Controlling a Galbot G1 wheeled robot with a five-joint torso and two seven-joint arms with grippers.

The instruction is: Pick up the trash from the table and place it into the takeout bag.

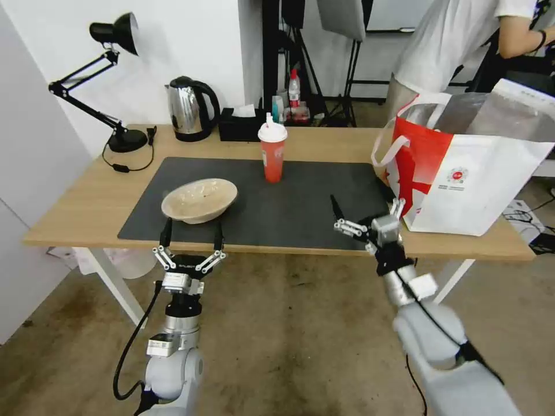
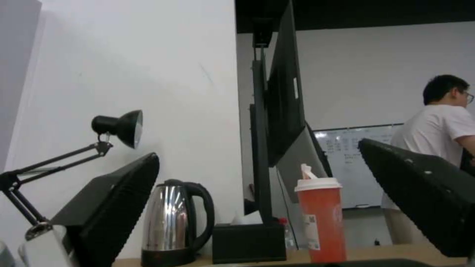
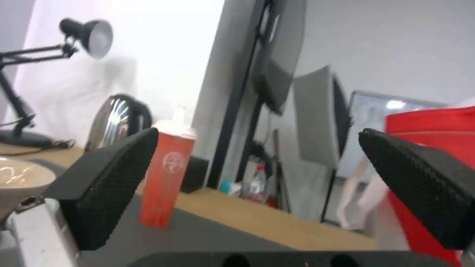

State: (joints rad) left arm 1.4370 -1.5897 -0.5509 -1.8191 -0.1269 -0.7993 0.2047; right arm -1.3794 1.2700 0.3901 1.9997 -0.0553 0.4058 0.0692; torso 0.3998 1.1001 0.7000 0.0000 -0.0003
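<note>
**2 tools released at near bench edge, trash on mat**

Left tool [image 1: 192,238] released, fingers spread, at near edge of the long light-wood bench [image 1: 87,196], just before the shallow beige bowl [image 1: 199,199] near the dark grey mat [image 1: 300,202] front-left. Right tool [image 1: 365,211] released, over mat's near-right part, beside the boxy white takeout bag with red side panel [image 1: 462,167] standing open-topped at bench right end. Red drink cup with white lid [image 1: 272,151] upright, long axis vertical, mid-mat rear; open mat between cup and tools. Bowl in right wrist view [image 3: 20,178].
</note>
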